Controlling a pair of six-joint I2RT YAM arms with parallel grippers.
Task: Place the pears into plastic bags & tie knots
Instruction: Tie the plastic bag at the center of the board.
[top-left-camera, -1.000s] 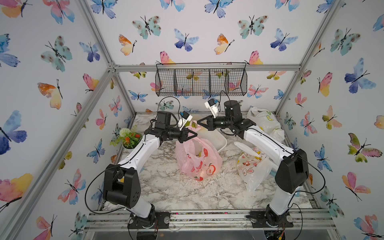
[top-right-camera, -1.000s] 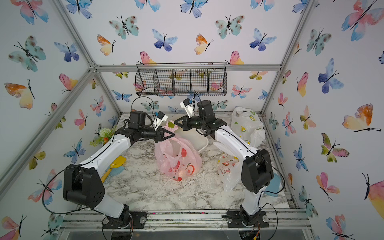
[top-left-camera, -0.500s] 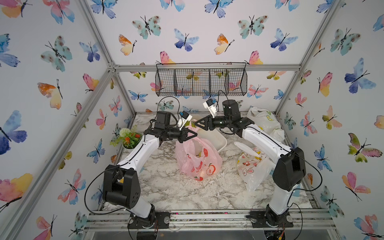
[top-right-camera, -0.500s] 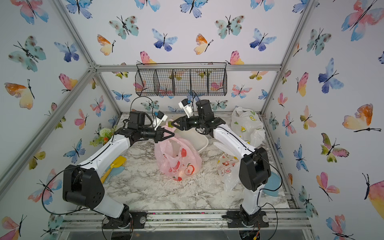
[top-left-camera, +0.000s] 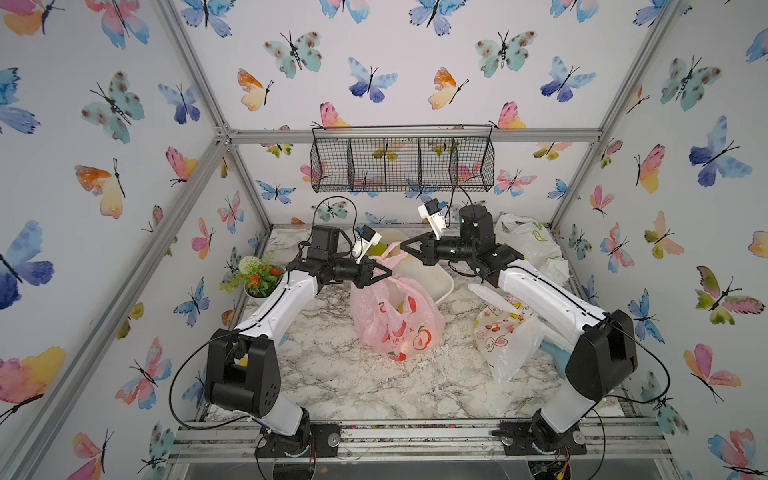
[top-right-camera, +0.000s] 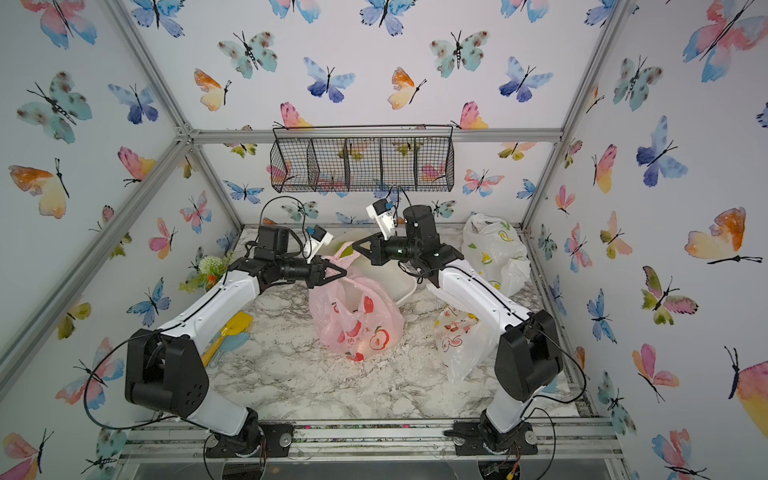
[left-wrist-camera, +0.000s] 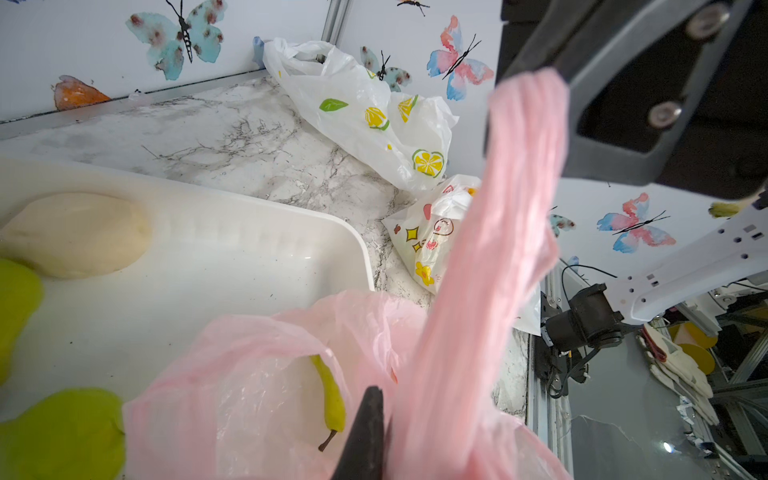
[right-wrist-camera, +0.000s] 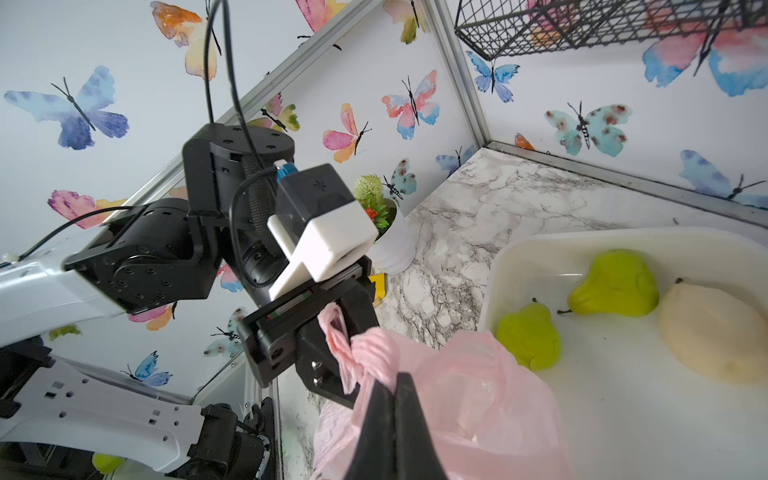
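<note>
The pink bag (top-left-camera: 397, 320) stands mid-table (top-left-camera: 332, 386) with a green pear (left-wrist-camera: 330, 395) inside. The left pincer (top-left-camera: 384, 273), at the bag's 11 o'clock, is clenched on one handle. The right pincer (top-left-camera: 405, 246), at 12 o'clock, grips the other handle. The white tray (top-left-camera: 440, 280) at 1 o'clock holds three pears (right-wrist-camera: 615, 284). The doodle bag (top-left-camera: 503, 336) lies at 3 o'clock.

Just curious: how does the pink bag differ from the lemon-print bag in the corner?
The pink bag has apple prints; the lemon-print bag is white. The pink bag stands mid-table, handles pinched by the left gripper and right gripper; the lemon-print bag lies untouched. Both are thin plastic.
</note>
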